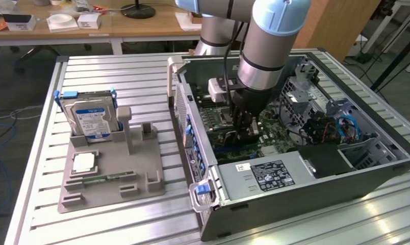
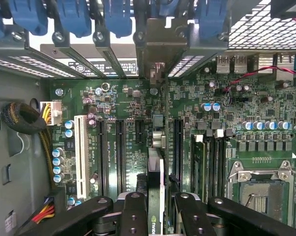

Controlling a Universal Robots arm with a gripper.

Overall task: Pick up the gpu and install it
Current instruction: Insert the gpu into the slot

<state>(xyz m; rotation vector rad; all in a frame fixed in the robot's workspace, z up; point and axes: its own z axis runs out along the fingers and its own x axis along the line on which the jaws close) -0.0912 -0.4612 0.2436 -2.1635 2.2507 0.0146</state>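
Note:
My gripper [image 2: 156, 209] is down inside the open computer case [image 1: 191, 153], over the green motherboard [image 2: 123, 98]. Its black fingers [image 2: 133, 214] are shut on the gpu [image 2: 157, 172], which I see edge-on: a thin card running upright between the long black expansion slots [image 2: 120, 152], with its silver end bracket [image 2: 158, 46] at the case's rear slot openings. In the exterior view the gripper [image 1: 245, 130] hangs straight down into the case, with the dark gpu [image 1: 233, 137] low between its fingers, at the motherboard. Whether the card's edge sits in a slot I cannot tell.
A silver hard drive [image 1: 89, 118] stands in a grey fixture [image 1: 109, 186] on the slatted table at the exterior view's left. Inside the case are a power supply [image 1: 267, 176], a CPU socket [image 2: 258, 182], a white slot [image 2: 80, 152], blue latches [image 2: 74, 17] and cable bundles [image 2: 21, 118].

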